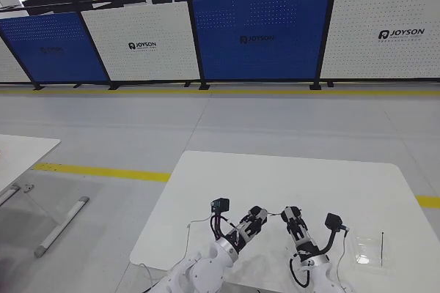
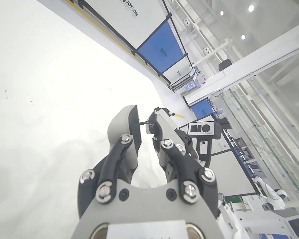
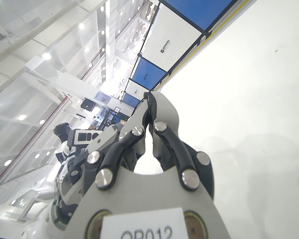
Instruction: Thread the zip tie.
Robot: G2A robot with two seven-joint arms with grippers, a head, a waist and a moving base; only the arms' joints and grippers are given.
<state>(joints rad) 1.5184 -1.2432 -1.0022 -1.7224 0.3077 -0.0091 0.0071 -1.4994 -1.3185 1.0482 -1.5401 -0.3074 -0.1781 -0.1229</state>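
Observation:
Both grippers hang close together over the near part of the white table point(image 1: 279, 176). A thin black zip tie point(image 1: 273, 214) runs between them. My right gripper point(image 3: 148, 98) is shut, with the black zip tie point(image 3: 147, 95) pinched at its fingertips; from the top it sits at the right point(image 1: 288, 213). My left gripper point(image 2: 145, 115) faces it from the left point(image 1: 258, 213). Its fingers point(image 2: 129, 125) stand a little apart, and a short black end of the zip tie point(image 2: 144, 122) crosses the narrow gap between the pads.
A clear plastic bag point(image 1: 365, 250) lies on the table to the right of the arms, with another black zip tie point(image 1: 382, 245) on it. The table's far half is bare. A second white table point(image 1: 15, 154) stands off to the left.

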